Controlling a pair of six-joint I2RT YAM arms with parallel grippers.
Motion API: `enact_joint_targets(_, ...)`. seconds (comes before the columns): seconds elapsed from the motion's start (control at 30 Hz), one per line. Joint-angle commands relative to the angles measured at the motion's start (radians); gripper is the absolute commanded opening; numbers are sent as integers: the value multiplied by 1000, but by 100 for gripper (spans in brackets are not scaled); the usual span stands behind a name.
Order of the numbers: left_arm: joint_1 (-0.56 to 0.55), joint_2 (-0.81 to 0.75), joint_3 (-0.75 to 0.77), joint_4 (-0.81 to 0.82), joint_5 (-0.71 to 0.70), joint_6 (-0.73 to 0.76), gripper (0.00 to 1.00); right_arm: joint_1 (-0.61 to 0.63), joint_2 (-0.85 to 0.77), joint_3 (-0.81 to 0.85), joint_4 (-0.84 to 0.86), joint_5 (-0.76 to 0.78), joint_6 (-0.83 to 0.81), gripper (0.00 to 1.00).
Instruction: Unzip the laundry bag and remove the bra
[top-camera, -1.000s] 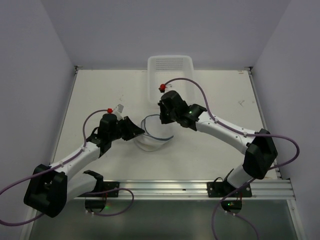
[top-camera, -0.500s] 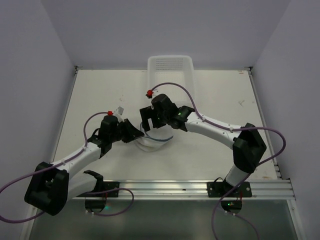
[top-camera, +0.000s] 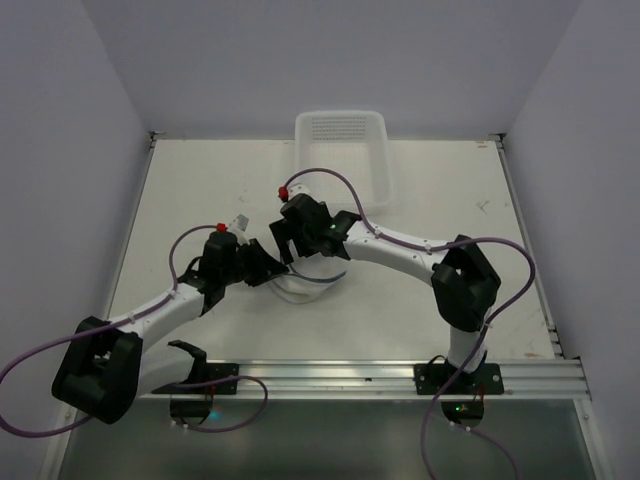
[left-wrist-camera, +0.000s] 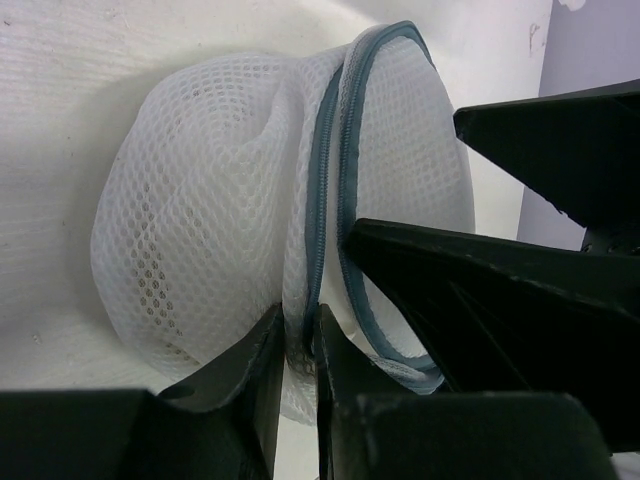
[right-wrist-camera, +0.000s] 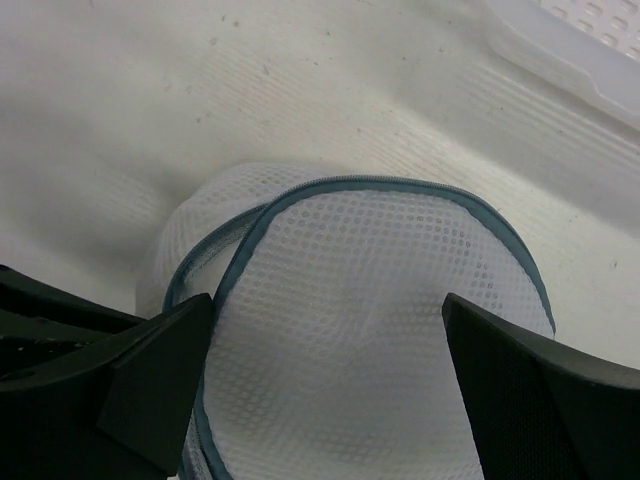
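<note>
The laundry bag (top-camera: 316, 283) is a round white mesh pouch with a grey-blue zip rim (left-wrist-camera: 325, 170), lying mid-table. My left gripper (left-wrist-camera: 300, 328) is shut on the mesh edge just beside the rim, at the bag's left side (top-camera: 275, 268). My right gripper (right-wrist-camera: 328, 305) hangs wide open right over the bag's mesh top (right-wrist-camera: 370, 240), one finger on each side and nothing between them; in the top view it is at the bag's upper left (top-camera: 292, 250). On the left the two rim halves stand slightly apart. The bra is hidden.
A white rectangular plastic basket (top-camera: 340, 130) stands at the back of the table, just behind the bag; its corner (right-wrist-camera: 590, 45) shows in the right wrist view. Both arms meet closely over the bag. Grey walls enclose the table on three sides.
The right gripper opened from shut to wide and swung left, from the bag's far right edge to over its top. The left gripper kept its pinch on the rim.
</note>
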Motion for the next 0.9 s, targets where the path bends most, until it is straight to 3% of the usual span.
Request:
enact_joint_targets(0.0,1,17,-10,48,-16,-9,20,22,34,64,-29,82,-33,99)
enact_joint_targets(0.53,1,28,-21,37,-33,-15,18,75,134,177,-144,248,-39,99)
enact_joint_targets(0.87,1,14,-53,27,-53,-29,14,58,-14,92,-174,361,-22,99)
